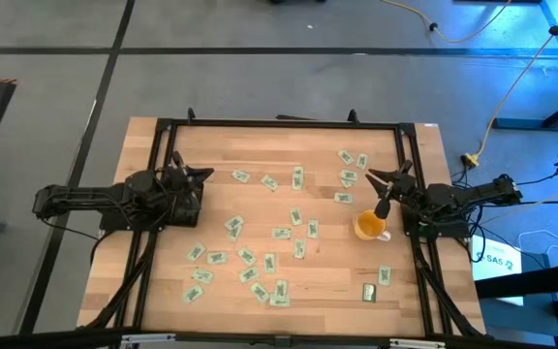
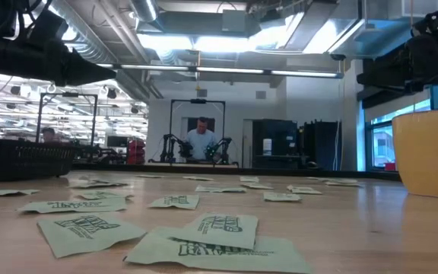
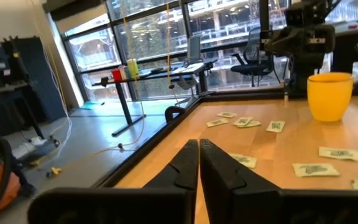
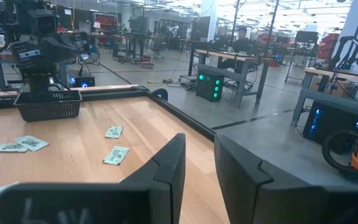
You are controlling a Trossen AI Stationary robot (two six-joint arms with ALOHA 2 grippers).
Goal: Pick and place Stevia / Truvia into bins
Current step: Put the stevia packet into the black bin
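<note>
Green sachets (image 1: 247, 257) lay scattered, none binned.
Left pincer (image 3: 199, 163) pressed closed, right pincer (image 4: 199, 163) narrowly parted, both empty above the bench (image 1: 327, 276).

The light wooden desk (image 1: 327, 281) carried many green-and-white sachets (image 1: 260, 262), scattered from its middle toward the near-left corner, with a smaller group (image 1: 349, 167) near the far-right corner. A yellow mug (image 1: 369, 226) stood by the right edge. A black mesh basket (image 1: 174, 206) sat at the left edge, well apart from the mug.
</note>
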